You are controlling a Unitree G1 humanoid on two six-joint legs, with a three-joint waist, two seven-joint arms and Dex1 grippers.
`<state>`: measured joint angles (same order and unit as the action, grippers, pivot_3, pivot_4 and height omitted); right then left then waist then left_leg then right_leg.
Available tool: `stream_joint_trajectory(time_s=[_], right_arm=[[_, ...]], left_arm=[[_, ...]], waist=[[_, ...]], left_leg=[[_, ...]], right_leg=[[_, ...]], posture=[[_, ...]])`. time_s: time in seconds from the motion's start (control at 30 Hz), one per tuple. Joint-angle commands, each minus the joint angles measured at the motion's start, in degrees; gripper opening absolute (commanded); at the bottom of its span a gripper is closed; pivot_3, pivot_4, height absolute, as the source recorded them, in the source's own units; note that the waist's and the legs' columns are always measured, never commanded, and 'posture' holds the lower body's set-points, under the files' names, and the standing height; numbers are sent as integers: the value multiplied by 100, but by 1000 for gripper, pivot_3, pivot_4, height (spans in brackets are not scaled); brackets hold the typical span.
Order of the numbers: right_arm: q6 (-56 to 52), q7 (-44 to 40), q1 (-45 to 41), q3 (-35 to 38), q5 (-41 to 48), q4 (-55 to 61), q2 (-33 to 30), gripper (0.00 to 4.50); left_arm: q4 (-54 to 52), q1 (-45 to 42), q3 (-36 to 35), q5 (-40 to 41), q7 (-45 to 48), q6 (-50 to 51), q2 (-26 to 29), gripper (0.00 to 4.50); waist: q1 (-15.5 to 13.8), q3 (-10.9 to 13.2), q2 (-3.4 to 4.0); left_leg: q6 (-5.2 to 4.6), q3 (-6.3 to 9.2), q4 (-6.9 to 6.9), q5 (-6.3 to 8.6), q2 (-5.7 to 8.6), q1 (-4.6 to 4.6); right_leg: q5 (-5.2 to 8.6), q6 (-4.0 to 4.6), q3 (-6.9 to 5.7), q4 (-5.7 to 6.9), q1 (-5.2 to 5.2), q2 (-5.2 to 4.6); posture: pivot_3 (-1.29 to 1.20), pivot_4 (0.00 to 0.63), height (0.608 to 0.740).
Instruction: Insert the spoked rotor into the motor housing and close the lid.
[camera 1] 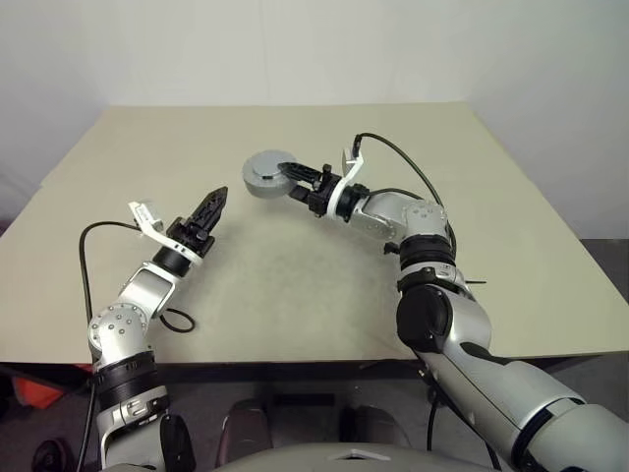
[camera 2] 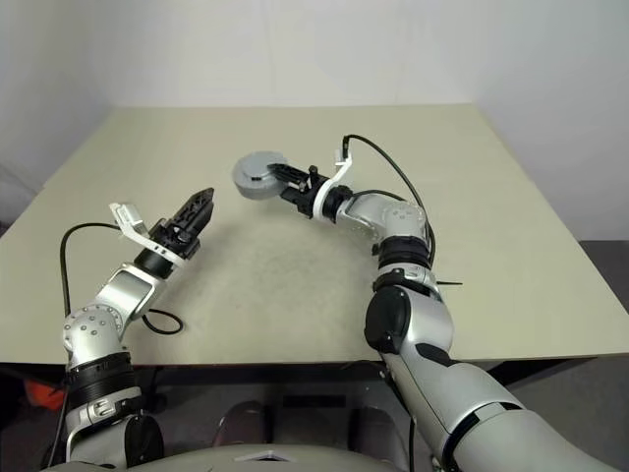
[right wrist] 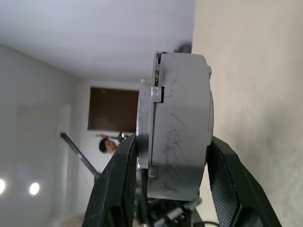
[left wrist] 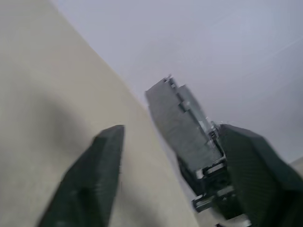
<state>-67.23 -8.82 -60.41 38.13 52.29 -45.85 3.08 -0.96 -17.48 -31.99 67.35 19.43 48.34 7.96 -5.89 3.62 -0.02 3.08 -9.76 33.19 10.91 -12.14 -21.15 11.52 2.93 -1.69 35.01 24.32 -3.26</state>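
My right gripper is shut on the edge of a round grey metal body, the motor housing, and holds it above the far middle of the table. In the right wrist view the housing sits between the two black fingers. A thinner grey disc, the lid, lies flush against it along a narrow seam. The spoked rotor is hidden. To the left, my left gripper points toward the housing from a short way off. Its fingers stand apart with nothing between them, so it is open.
The beige table carries a black cable loop by my left arm near the front edge. A white wall stands behind the far edge. A person shows far off in the right wrist view.
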Motion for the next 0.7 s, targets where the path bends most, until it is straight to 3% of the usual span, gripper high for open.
stream_joint_trajectory(time_s=[0.03, 0.3, 0.7], right_arm=[[-190, -193, -118, -19, 382, 459, 30, 2029], [-843, -184, 118, -131, 751, 1177, 185, 2029], [-934, -58, 454, -373, 757, 1695, 277, 2029]], left_arm=[[-20, -56, -66, 714, -243, 229, -48, 4485], [693, -407, -18, 1466, -447, 335, -146, 4485], [821, -651, 220, 1702, -355, 427, -116, 4485]], waist=[[-10, 1, -1], [-24, 0, -4], [-31, 0, -5]], left_leg=[[1, 0, 1, 0, 0, -1], [5, 1, 1, -3, 0, 0], [16, 4, 1, -9, 4, 1]], right_leg=[[0, -1, 0, 0, 0, 0], [-14, -25, 0, 2, 0, 2], [-19, -33, 3, 5, -1, 0]], posture=[[0, 0, 740], [0, 0, 740], [0, 0, 740]])
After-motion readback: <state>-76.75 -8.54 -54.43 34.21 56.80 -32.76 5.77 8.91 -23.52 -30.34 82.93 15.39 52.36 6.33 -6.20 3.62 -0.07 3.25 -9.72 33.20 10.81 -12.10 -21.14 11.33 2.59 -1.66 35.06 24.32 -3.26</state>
